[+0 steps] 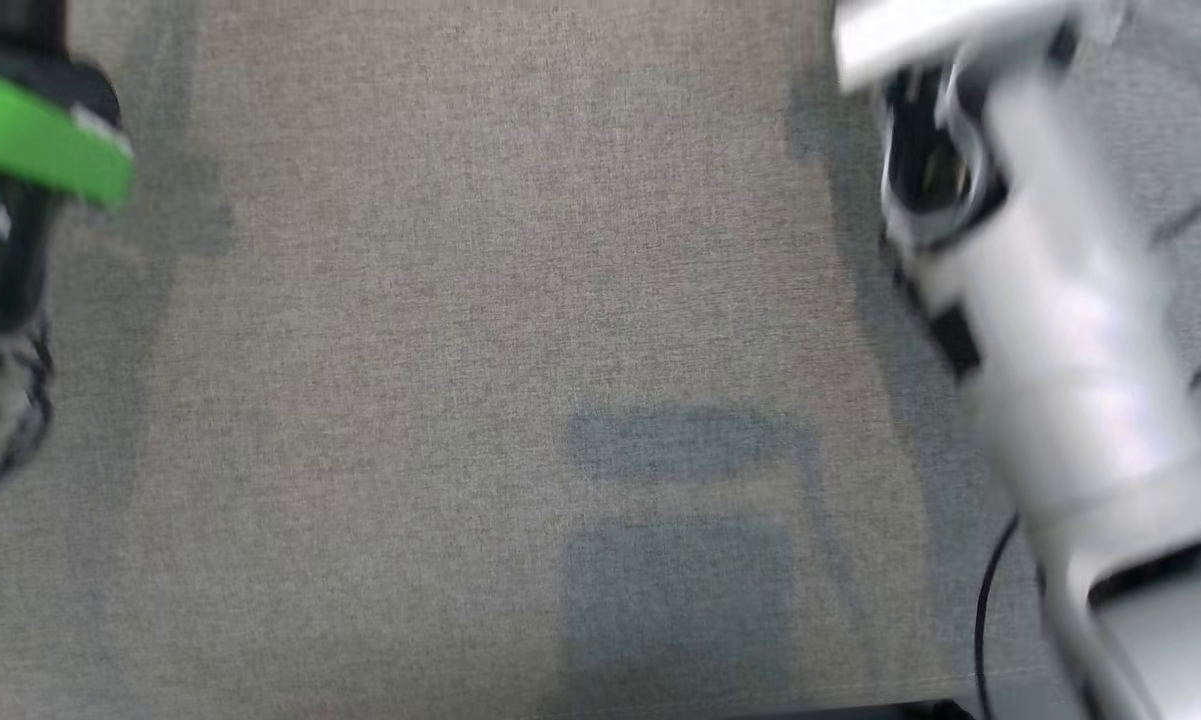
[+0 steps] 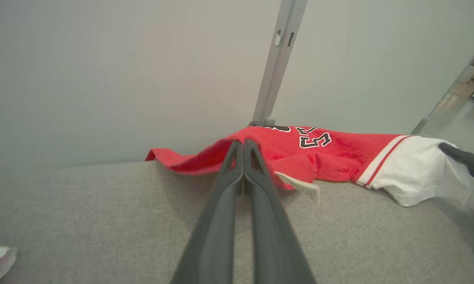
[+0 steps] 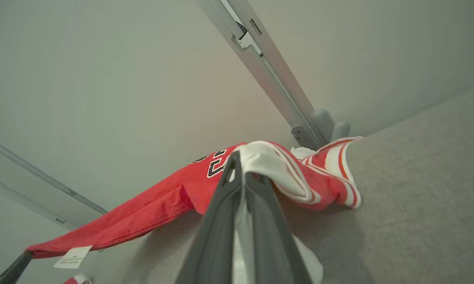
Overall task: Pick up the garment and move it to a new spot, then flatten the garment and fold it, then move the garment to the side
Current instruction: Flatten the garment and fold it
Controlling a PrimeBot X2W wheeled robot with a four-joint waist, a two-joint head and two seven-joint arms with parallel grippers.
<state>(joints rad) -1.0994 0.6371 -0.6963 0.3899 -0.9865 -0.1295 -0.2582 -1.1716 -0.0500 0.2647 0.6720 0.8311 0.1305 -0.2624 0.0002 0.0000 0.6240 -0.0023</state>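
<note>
Left gripper (image 2: 243,144) has its two dark fingers pressed together. In the left wrist view I see the tips closed on a red fold of the garment (image 2: 339,154). Right gripper (image 3: 237,157) is closed too: in the right wrist view a strip of white cloth runs down between its fingers, so it is clamped on the white part of the same garment.

I read the garment as a red jersey with black and white numbers and a white section edged with red stripes. It is stretched between the two grippers, close to the pale wall (image 2: 102,71) and just in front of the grey metal post (image 2: 276,59). Under it lies the grey woven surface (image 2: 102,205), and I see a shadow of the cloth on it. A white label (image 3: 72,257) hangs from the red end, near the left gripper's fingers. At the right edge of the left wrist view, a dark finger of the other arm meets the white cloth.

My head view is blurred. It gives me the same woven surface, the pale right forearm (image 1: 1060,330) on one side and a green band (image 1: 40,140) on the left arm.
</note>
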